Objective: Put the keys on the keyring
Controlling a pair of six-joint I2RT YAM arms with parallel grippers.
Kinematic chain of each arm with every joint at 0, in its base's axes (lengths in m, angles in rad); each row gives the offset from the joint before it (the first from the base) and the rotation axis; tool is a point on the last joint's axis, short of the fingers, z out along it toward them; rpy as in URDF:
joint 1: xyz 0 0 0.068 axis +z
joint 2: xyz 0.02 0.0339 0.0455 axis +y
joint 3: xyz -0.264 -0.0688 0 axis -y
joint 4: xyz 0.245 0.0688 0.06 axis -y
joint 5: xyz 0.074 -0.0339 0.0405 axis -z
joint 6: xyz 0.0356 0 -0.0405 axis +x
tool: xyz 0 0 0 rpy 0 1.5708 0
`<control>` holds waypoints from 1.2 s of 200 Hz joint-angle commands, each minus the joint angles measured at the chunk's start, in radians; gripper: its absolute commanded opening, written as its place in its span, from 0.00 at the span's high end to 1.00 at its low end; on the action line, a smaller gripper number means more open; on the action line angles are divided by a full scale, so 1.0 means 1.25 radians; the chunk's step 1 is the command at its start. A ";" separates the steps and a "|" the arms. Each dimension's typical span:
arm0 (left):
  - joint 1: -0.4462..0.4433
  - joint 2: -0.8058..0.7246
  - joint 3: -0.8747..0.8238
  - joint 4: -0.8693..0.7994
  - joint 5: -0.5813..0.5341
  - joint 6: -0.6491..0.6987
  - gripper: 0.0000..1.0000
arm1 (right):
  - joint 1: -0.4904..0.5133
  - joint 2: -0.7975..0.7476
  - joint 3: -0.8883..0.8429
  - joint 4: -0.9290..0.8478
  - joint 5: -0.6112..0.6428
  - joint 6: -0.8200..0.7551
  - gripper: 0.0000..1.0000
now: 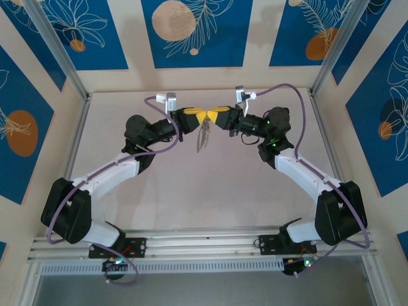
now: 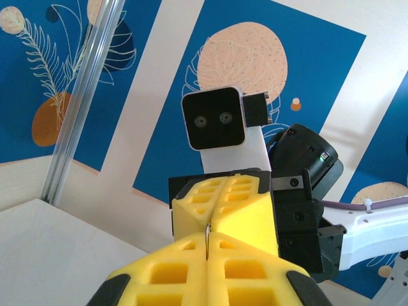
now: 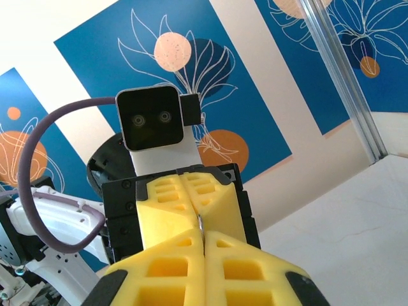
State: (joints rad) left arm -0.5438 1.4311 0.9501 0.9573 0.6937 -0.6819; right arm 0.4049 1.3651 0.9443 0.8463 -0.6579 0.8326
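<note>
Grey keyring (image 1: 204,137) hangs just below your left gripper (image 1: 201,117) and right gripper (image 1: 218,115), meeting tip to tip, both clamped on its top edge. Likely a regrip: next, free one for a key.

Two arms are bolted at the near edge of the table (image 1: 191,197): the left arm (image 1: 95,185) and the right arm (image 1: 312,182). That makes two grippers, the left gripper (image 1: 206,116) and the right gripper (image 1: 215,115), each with two yellow fingers (image 2: 245,213), four in all. I count two wrist cameras (image 1: 169,100) and two purple cables (image 1: 299,108). One grey keyring (image 1: 203,137) hangs toward the far edge. One silvery sliver (image 2: 208,233) shows between the fingertips; I can't tell what it is. Two aluminium posts (image 1: 57,51) rise at the far corners
</note>
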 commanded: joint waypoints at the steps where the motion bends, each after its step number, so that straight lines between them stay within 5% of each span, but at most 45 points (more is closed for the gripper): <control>1: -0.007 -0.002 0.038 0.009 -0.001 0.018 1.00 | -0.008 -0.019 0.001 -0.022 -0.011 -0.023 1.00; 42: -0.001 -0.062 0.065 -0.232 0.018 0.172 0.60 | -0.052 -0.035 0.056 -0.209 -0.061 -0.152 1.00; 93: 0.016 -0.082 0.184 -0.599 0.073 0.400 0.39 | -0.055 -0.005 0.220 -0.654 -0.092 -0.482 1.00; 140: 0.046 -0.018 0.336 -0.867 0.115 0.554 0.26 | -0.058 0.052 0.350 -0.929 -0.119 -0.714 1.00; 205: 0.087 0.101 0.520 -1.123 0.214 0.670 0.20 | -0.074 0.079 0.383 -1.000 -0.184 -0.766 1.00; 240: 0.087 0.135 0.553 -1.188 0.229 0.702 0.27 | -0.076 0.087 0.386 -0.996 -0.213 -0.758 1.00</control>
State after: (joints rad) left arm -0.4404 1.5764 1.5925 -0.4049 0.9222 0.1234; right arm 0.3138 1.4647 1.3823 -0.3794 -0.8532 -0.0921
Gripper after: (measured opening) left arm 0.764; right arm 0.066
